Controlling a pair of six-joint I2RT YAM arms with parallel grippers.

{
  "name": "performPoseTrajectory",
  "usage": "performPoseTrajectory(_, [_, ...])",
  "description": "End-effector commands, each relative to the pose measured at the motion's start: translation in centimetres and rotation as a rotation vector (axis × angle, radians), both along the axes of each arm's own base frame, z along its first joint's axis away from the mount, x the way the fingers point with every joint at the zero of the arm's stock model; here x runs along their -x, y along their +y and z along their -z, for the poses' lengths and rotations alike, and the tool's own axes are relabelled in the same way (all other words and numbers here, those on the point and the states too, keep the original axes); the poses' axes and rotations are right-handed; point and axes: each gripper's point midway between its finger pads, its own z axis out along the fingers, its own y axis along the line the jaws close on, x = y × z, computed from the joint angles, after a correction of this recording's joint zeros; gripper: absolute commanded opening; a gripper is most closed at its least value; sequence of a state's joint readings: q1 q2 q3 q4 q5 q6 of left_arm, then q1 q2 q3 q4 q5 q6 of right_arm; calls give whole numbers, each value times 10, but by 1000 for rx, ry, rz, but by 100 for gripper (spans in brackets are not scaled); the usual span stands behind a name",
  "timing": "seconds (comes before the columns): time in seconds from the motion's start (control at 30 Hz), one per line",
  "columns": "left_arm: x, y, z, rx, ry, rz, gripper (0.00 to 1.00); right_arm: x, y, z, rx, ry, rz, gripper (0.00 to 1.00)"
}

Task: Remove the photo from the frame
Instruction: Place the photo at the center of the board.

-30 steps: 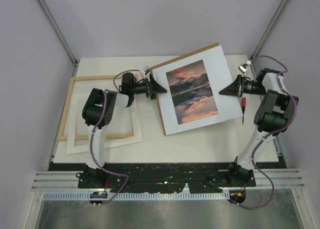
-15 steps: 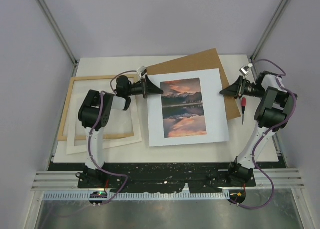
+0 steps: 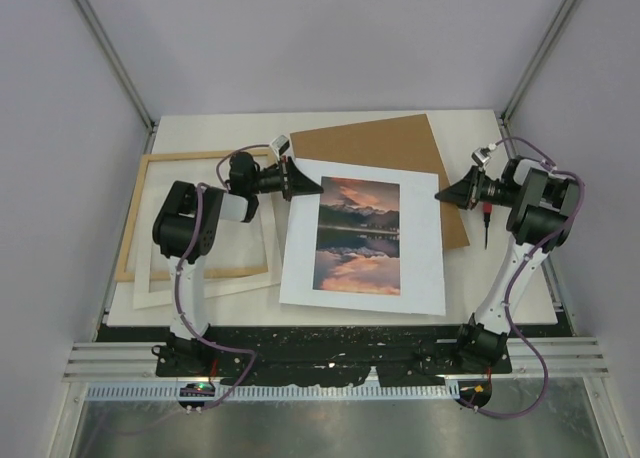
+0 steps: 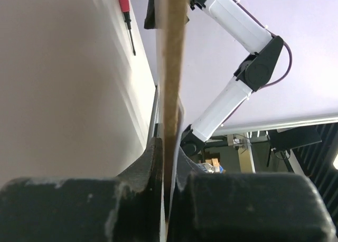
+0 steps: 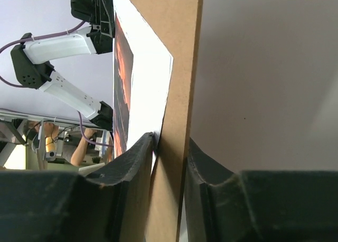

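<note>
The left arm (image 3: 190,283) and right arm (image 3: 505,288) match: slim white links between bulky black joint housings, a black base (image 3: 185,350) at the near end, a purple cable (image 3: 181,296) looping loosely alongside, a small silvery camera box (image 3: 284,141) at the wrist, and matte-black jaws scuffed grey along their edges.

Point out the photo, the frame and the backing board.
photo (image 3: 358,236), top external view, on the sunset image.
frame (image 3: 133,218), top external view, on its left wooden strip.
backing board (image 3: 365,146), top external view, on the bare brown face above the photo.

Left hand (image 4: 169,158) tight on brown board (image 4: 174,67)
</note>
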State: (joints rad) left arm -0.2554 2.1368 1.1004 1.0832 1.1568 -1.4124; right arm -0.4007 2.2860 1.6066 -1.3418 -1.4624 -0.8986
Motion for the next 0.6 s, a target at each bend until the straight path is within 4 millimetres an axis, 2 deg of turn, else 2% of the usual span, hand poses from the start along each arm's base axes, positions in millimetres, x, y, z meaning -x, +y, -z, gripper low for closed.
performPoseTrajectory(0.0, [-6, 4, -33, 15, -126, -10, 13, -15, 8, -50, -178, -4, 75, 38])
performPoseTrajectory(0.07, [-12, 6, -34, 1, -138, -26, 19, -17, 10, -51, -177, -21, 68, 40])
performPoseTrajectory(0.17, [-19, 8, -31, -34, -162, -39, 19, -19, 15, -56, -187, -32, 61, 40])
performPoseTrajectory(0.23, [-23, 11, -33, -51, -165, -49, 19, -20, 16, -58, -187, -32, 56, 43])
performPoseTrajectory(0.27, [-26, 15, -33, -61, -152, -60, 18, -21, 16, -60, -180, -40, 52, 48])
performPoseTrajectory(0.37, [-35, 30, -34, -105, -150, -106, 12, -18, 18, -62, -151, -73, 38, 59])
performPoseTrajectory(0.47, [-39, 43, -29, -166, -161, -150, 0, -10, 30, -59, -103, -97, -10, 63])
performPoseTrajectory(0.57, [-40, 50, -31, -175, -160, -166, 0, 1, 44, -50, -25, -126, -90, 66])
